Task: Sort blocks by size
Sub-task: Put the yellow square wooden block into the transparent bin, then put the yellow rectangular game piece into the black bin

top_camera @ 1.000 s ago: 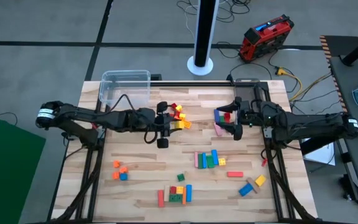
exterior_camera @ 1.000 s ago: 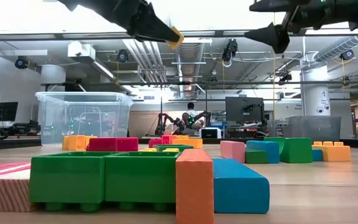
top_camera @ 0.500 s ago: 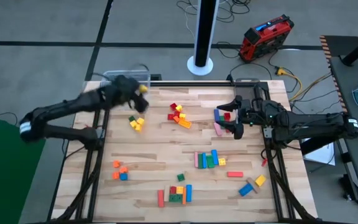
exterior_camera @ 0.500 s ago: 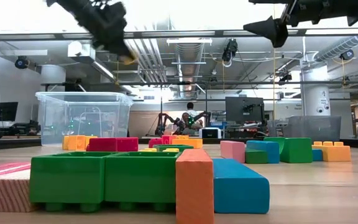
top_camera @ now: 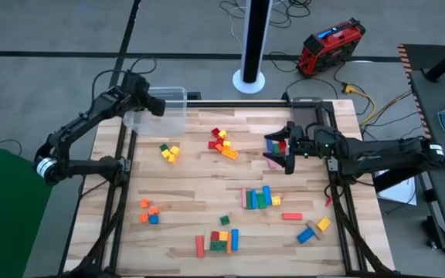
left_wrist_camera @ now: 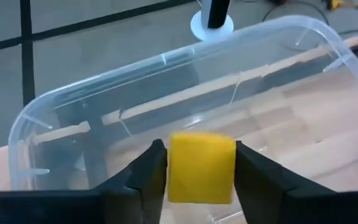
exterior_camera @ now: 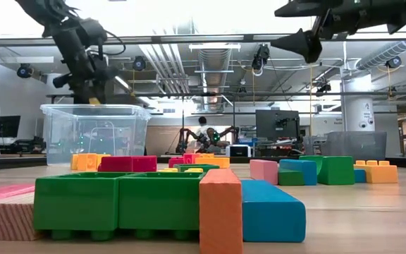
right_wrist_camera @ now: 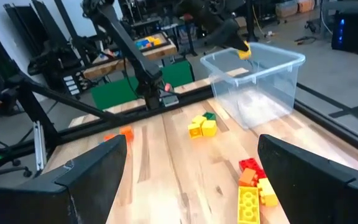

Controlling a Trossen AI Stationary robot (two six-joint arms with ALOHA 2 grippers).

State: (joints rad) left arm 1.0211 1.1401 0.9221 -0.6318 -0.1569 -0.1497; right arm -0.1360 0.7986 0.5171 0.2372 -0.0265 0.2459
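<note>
My left gripper (top_camera: 154, 106) hangs over the clear plastic tub (top_camera: 161, 116) at the table's far left corner, shut on a small yellow block (left_wrist_camera: 202, 167). My right gripper (top_camera: 287, 148) hovers wide open above the table's right half, beside a blue, red and pink group of blocks (top_camera: 275, 144), touching nothing. Other blocks lie on the wood: a yellow cluster (top_camera: 168, 151), a red, yellow and orange cluster (top_camera: 222, 143), and a row of bars (top_camera: 259, 198). My left gripper pinches the yellow block by two opposite sides (left_wrist_camera: 173, 168) between its two fingers. The fingers point down from above. The block hangs clear above the tub's open top (left_wrist_camera: 166, 93), seen past the block.
More blocks lie near the front edge: an orange and blue group (top_camera: 149, 212), a red, green and blue group (top_camera: 219, 238) and bars at the right (top_camera: 311, 229). In the low view, green, orange and blue blocks (exterior_camera: 168, 204) stand close.
My left gripper has swung from the table's middle toward the far left corner, carrying the yellow block, and now stands over the tub. The block has stayed in its fingers.
</note>
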